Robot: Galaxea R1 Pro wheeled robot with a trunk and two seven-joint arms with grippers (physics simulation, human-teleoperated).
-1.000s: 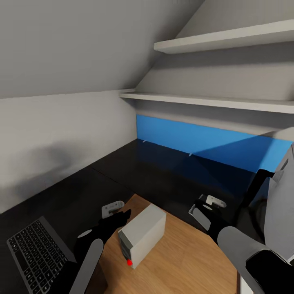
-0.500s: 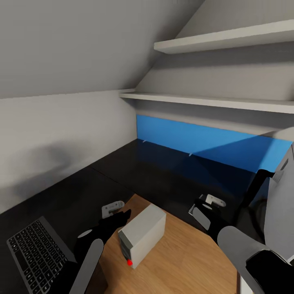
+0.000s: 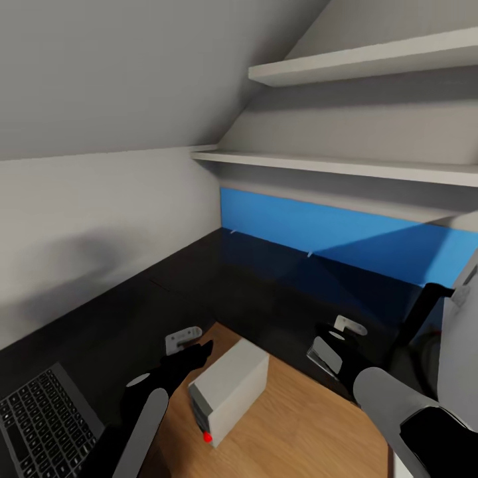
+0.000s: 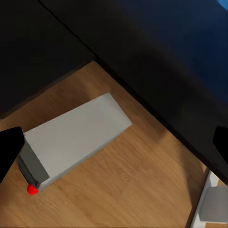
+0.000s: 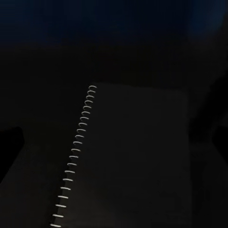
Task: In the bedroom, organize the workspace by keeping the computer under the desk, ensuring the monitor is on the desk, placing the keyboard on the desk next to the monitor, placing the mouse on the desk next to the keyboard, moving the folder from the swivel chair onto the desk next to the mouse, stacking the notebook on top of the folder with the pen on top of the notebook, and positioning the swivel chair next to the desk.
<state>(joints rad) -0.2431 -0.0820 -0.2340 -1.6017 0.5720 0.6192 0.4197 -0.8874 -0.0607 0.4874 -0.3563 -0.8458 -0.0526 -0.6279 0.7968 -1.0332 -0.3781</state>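
Grey computer [image 3: 229,392] is seen standing upright on the wood floor, below the black counter [image 3: 265,285] edge. Both pincers' spread cannot be told. Judged heavy and rigid, it should be gripped across its long sides.

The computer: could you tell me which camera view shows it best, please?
The left wrist view: the computer stands whole on the wood floor, red light visible. The head view shows it too, just right of the left gripper.
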